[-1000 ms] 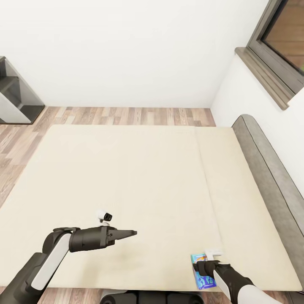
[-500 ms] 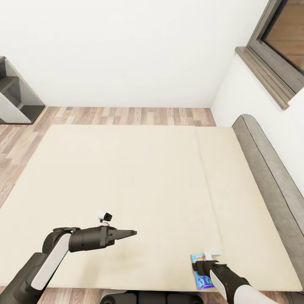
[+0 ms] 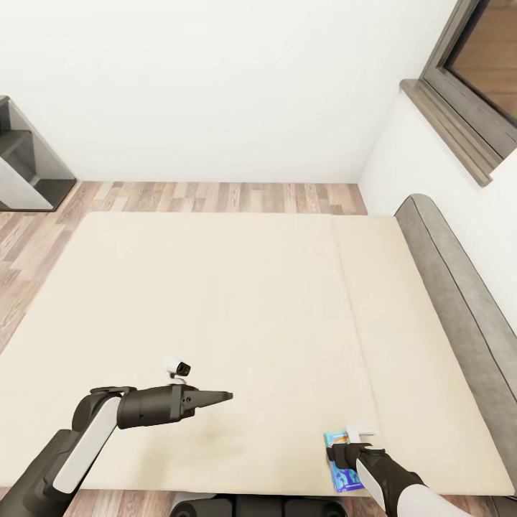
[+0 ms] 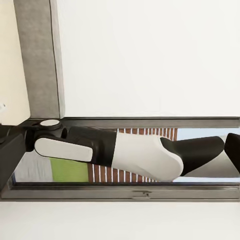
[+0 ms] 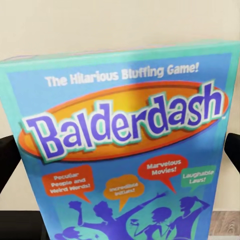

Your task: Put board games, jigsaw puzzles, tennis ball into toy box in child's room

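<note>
your right arm reaches down at the near edge of the bed [image 3: 215, 301], its white forearm and black wrist angled toward the near right corner of the mattress. the right gripper [image 3: 343, 455] sits over the blue board game [image 3: 339, 470], which lies flat at that edge with its far end peeking past the wrist. in the right wrist view the box [image 5: 125, 145] sits between the two dark fingers [image 5: 7, 160], one at each long side, so the gripper is spread wide around it; you cannot tell whether the pads touch the sides. the lid reads "the hilarious bluffing game!" over a big "balderdash" on an orange oval, with bubbles saying "peculiar and weird words!", "marvelous movies!", "laughable" and "incredible initials".

your left arm is bent at the elbow and held level above the mattress, pointing right. the left gripper [image 3: 219, 396] is spread wide open, holding nothing.

farther off, the plain beige mattress runs to the wood floor [image 3: 215, 196], with the grey headboard [image 3: 459, 287] at right and the window [image 3: 481, 64] above it.
</note>
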Robot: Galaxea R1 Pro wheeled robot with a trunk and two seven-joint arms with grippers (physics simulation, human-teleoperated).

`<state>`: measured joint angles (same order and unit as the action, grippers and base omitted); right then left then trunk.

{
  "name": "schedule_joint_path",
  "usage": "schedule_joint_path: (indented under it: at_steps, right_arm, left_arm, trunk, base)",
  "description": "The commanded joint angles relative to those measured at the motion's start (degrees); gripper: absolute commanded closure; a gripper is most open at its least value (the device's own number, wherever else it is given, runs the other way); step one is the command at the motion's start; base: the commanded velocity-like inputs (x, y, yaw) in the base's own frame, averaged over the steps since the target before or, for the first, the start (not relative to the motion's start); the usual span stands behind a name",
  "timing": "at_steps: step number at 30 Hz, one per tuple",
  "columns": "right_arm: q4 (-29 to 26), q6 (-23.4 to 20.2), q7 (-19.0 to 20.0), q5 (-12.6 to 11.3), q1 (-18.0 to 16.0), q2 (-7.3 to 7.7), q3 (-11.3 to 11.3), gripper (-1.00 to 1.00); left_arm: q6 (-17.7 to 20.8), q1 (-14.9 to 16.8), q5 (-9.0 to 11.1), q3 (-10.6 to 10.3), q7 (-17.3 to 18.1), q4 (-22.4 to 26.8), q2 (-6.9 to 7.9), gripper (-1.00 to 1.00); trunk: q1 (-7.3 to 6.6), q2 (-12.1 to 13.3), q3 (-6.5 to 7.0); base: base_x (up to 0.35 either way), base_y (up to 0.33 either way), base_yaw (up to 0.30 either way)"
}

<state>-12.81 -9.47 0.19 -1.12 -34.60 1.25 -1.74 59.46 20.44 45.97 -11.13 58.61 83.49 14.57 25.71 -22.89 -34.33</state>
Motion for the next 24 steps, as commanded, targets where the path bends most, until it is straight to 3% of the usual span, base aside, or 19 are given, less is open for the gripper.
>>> schedule_joint_path:
  at_steps: [1,15,16,19,21,24]
  right_arm:
    - [0.15,-0.32,-0.45,-0.02,0.06,1.18,-0.11,-1.0]
    - [0.23,-0.27,-0.46,0.14,0.08,1.22,-0.11,-1.0]
    - [-0.2,-0.59,0.35,-0.28,0.06,0.35,0.24,-1.0]
    - [-0.16,-0.66,2.6,-1.08,0.06,1.18,0.22,-1.0]
    - [-0.13,-0.18,4.04,-0.22,0.02,0.94,0.31,-1.0]
    - [-0.05,0.07,1.28,1.84,-0.02,0.02,1.47,-1.0]
  left_arm:
    - [0.22,0.03,0.09,-0.07,0.1,0.01,0.05,-1.0]
    - [0.22,0.03,0.09,-0.12,0.1,0.01,0.03,-1.0]
    - [0.13,0.03,0.17,0.14,0.16,-0.08,0.1,-1.0]
    - [0.13,0.03,0.09,0.1,0.13,-0.11,-0.03,-1.0]
    - [0.13,0.02,0.03,0.06,0.11,-0.14,-0.13,-1.0]
    - [0.04,0.0,-0.27,0.06,-0.08,-0.47,-0.42,-1.0]
  trunk:
    - [0.07,-0.02,-0.07]
    - [0.07,-0.02,-0.07]
    - [0.07,-0.02,-0.06]
    - [0.07,-0.02,-0.06]
    - [0.07,-0.02,-0.06]
    - [0.07,-0.02,-0.06]
  base:
    - [0.0,0.0,0.0]
    - [0.0,0.0,0.0]
    - [0.0,0.0,0.0]
    - [0.0,0.0,0.0]
    - [0.0,0.0,0.0]
    - [0.0,0.0,0.0]
